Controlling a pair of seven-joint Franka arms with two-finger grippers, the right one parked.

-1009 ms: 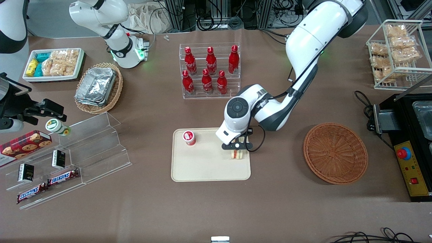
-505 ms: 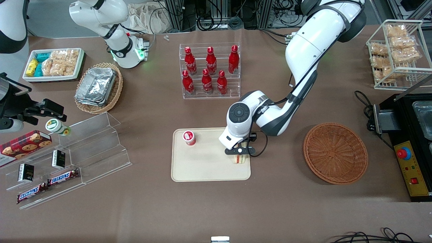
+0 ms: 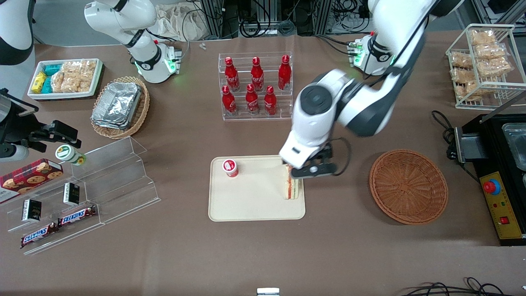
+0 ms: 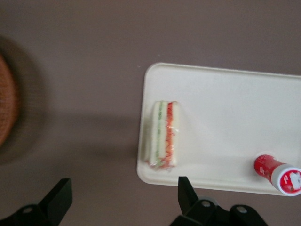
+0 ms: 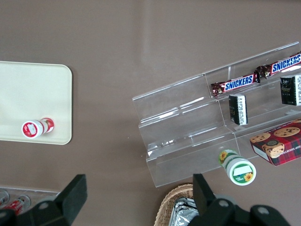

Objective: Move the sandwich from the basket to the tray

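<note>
We see the sandwich (image 3: 291, 188) lying on the tray (image 3: 246, 205), close to the tray's edge nearest the basket (image 3: 408, 186), with a small red cup (image 3: 230, 167) standing elsewhere on the same tray. Our gripper (image 3: 313, 169) hangs above the tray over the sandwich, its fingers (image 4: 187, 193) spread apart and holding nothing.

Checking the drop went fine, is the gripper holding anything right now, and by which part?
Nothing is held. The gripper is open, above the tray edge nearest the basket; the sandwich lies free on the tray.
</note>
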